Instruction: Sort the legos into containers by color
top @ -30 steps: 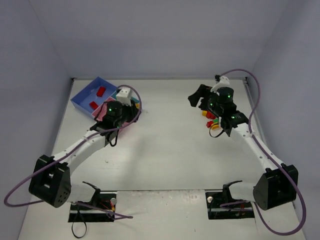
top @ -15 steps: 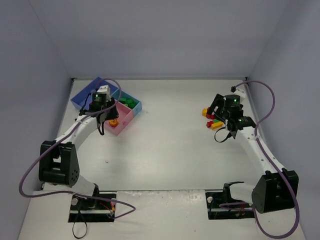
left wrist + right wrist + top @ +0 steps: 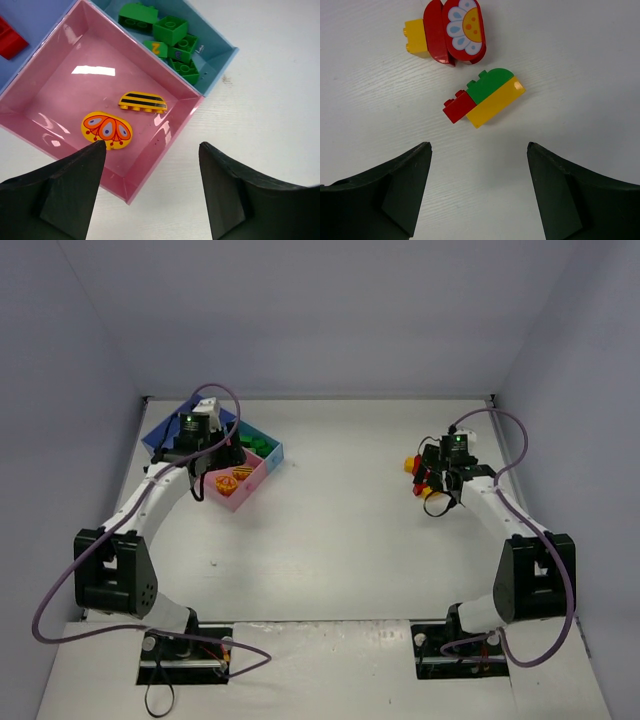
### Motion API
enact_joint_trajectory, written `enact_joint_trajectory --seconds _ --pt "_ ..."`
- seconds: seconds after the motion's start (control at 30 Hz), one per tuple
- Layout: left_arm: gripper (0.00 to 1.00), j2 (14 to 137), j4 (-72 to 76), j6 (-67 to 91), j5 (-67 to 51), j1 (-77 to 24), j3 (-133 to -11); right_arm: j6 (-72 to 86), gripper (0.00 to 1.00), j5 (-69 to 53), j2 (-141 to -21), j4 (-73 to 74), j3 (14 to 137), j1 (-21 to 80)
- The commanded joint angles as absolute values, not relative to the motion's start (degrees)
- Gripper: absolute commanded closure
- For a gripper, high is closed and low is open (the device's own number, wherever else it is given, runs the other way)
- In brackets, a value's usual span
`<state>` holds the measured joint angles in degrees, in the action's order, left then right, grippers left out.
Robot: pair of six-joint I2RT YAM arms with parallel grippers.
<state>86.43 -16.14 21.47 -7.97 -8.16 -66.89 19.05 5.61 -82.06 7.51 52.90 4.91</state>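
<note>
The left claw (image 3: 151, 147) hangs over the near edge of the tray (image 3: 158, 440), above its pink compartment (image 3: 60, 95). Its fingers stand apart with nothing between them. Two yellow pieces (image 3: 106, 131) lie flat on the pink floor, and the green bricks (image 3: 172, 35) are heaped in the teal compartment beside it.

What is left to sort lies well to the right of the tray, across the table (image 3: 340, 530). That is the right arm's side, so that arm is by far the nearer one. The right claw (image 3: 479, 146) hovers there, its fingers also apart and empty.

Seen from that wrist, a stacked brick (image 3: 487, 97) of red, green and yellow lies just ahead of the fingertips, roughly centred in the gap. A red and yellow flower piece (image 3: 451, 32) lies a little farther on, close beside it but apart.

The angle is what counts here, I'd say. The stacked brick's long axis runs on a slant, low at its red end and rising toward its yellow end. That puts it neither along nor square across the line on which the fingers close. To pinch its long sides, the wrist looks to need a turn, then a short reach forward and down.
</note>
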Motion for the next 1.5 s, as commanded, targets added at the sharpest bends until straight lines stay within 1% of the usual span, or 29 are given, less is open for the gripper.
enact_joint_trajectory --seconds 0.0,0.13,0.2,0.27,0.37,0.43,0.47,0.57,0.7,0.8,0.93,1.2,1.27,1.47 --pt "0.31 80.61 -16.00 20.13 -10.72 -8.09 -67.50 22.04 0.26 8.79 -82.35 7.21 55.55 4.40" --pt "0.31 78.58 -15.21 19.42 -12.57 -8.61 -65.66 23.65 0.26 10.10 -84.63 7.21 55.63 4.40" --pt "0.31 78.14 -14.86 18.81 -13.18 -9.58 -64.69 20.50 0.26 10.28 -85.43 7.03 56.95 4.13" --pt "0.31 78.13 -14.77 18.46 -13.36 -10.45 -64.42 12.42 0.28 9.58 -86.39 7.03 58.87 3.43" --pt "0.31 78.22 -14.85 17.50 -13.97 -12.30 -64.78 1.10 0.28 1.26 -87.27 6.77 60.46 0.54" --pt "0.31 78.40 -15.46 16.88 -13.80 -13.18 -65.13 -2.79 0.27 -5.67 -88.32 7.99 62.75 -1.91" --pt "0.31 78.40 -15.56 16.70 -13.80 -13.27 -65.21 -7.08 0.27 -7.45 -88.68 8.52 63.36 -2.37" --pt "0.31 78.31 -15.91 16.52 -13.80 -13.27 -65.48 -13.34 0.25 -9.49 -89.82 10.72 64.34 -3.16" --pt "0.31 78.49 -15.99 16.52 -14.41 -13.18 -65.65 -17.47 0.23 -14.14 -90.35 10.55 63.02 -3.43" --pt "0.31 78.57 -16.00 16.52 -15.03 -13.18 -65.83 -19.24 0.19 -14.68 -91.67 9.23 62.32 -3.34" --pt "0.31 78.66 -16.00 16.61 -15.38 -12.92 -66.09 -20.56 0.16 -15.20 -92.72 7.65 61.53 -3.43" --pt "0.31 78.48 -16.17 16.44 -15.21 -12.22 -65.92 -21.71 0.14 -17.22 -96.06 6.50 61.08 -3.34" --pt "0.31 78.49 -16.17 16.35 -15.29 -12.13 -66.00 -21.88 0.12 -17.14 -96.85 6.15 61.00 -3.34" --pt "0.31 78.75 -16.08 16.35 -15.73 -11.95 -65.92 -22.50 0.10 -16.00 -98.44 5.36 60.82 -3.43"
